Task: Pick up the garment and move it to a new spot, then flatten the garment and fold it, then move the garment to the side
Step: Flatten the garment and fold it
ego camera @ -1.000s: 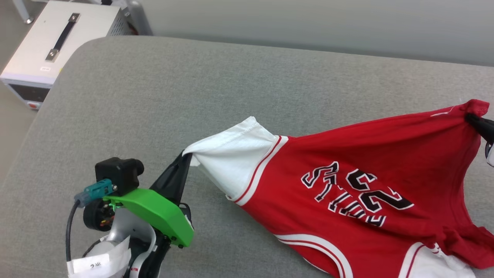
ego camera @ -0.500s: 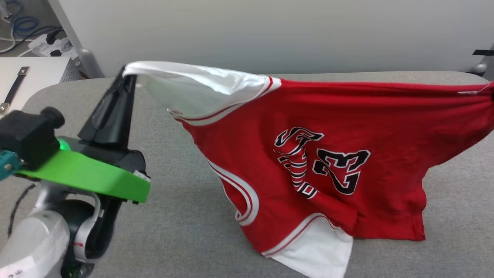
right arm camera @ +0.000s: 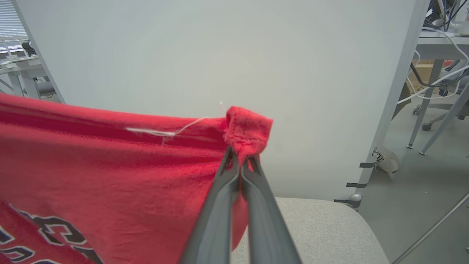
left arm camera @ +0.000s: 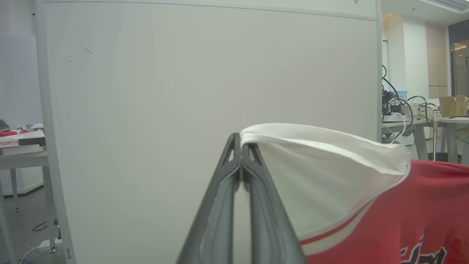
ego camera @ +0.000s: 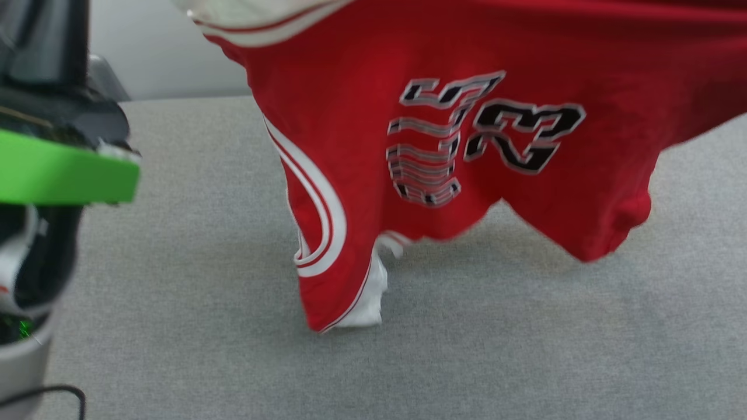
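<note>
Below us spreads a broad grey fabric-covered surface (ego camera: 496, 361). A plain pale partition panel (left arm camera: 183, 91) stands upright behind its far edge.

The garment (ego camera: 362, 70), a red jersey-style T-shirt with white short sleeves and red-white striped trim, hangs in the air above the surface. It is stretched by its upper edge between our two arms and sags in loose folds below. Its lowest fold, red cloth with a white sleeve tucked against it, reaches down toward the grey surface. The blur keeps us from telling whether it touches. The black white-outlined print (ego camera: 484, 134) faces the head camera, rumpled and smeared.

At the left edge of the head view sits the bright green plastic cover (ego camera: 58, 175) on our left wrist, with dark housing above it.

In the left wrist view, the left gripper (left arm camera: 240, 141) has its two long dark fingers pressed together on the hem of the other white sleeve. The right gripper (right arm camera: 240, 157) is pinched tight on a bunched red corner of the garment, and a small tuft pokes up past the tips. A loose white thread (right arm camera: 165, 132) trails along the red edge just beside them.
</note>
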